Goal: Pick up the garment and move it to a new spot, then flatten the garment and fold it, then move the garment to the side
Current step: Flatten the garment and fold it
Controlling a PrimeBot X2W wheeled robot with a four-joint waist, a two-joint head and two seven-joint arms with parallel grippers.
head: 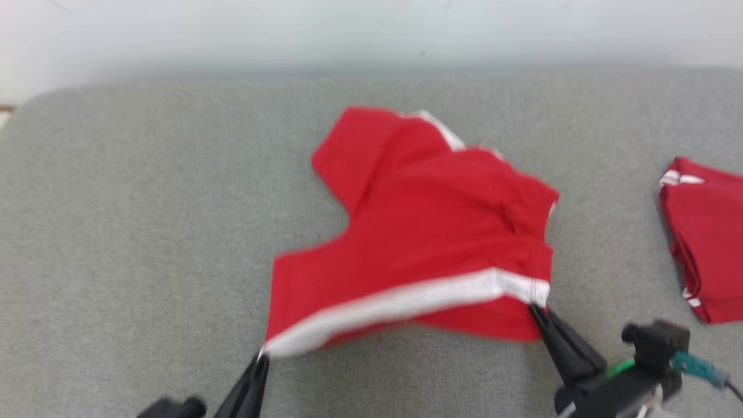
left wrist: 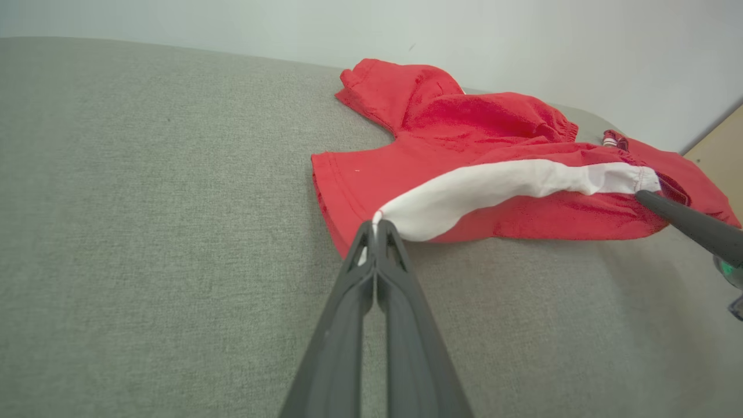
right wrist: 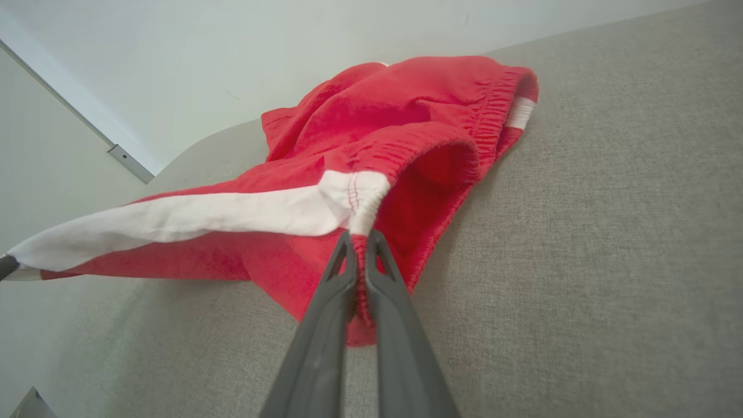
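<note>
Left end effector [head: 262, 355] [left wrist: 376, 226]: clenched, pinching the hem end of the white stripe [head: 406, 302] [left wrist: 493, 186], at the lower left of the head view.
Right end effector [head: 537, 310] [right wrist: 360, 235]: clenched, gripping the waistband end of the same stripe, at the lower right of the head view.
Garment [head: 429, 232] [left wrist: 464, 116] [right wrist: 377, 104]: red shorts lying at frame centre on the grey worktop [head: 145, 232]. The near edge is hanging stretched between both end effectors, and the rest is bunching toward upper centre.
Stripe: running from tip to tip and sagging slightly.
Nearby: a second red garment [head: 708, 232], folded, with white trim, is sitting at the right edge, apart from the shorts.
Background: a pale wall [head: 348, 29] is running along the top.
</note>
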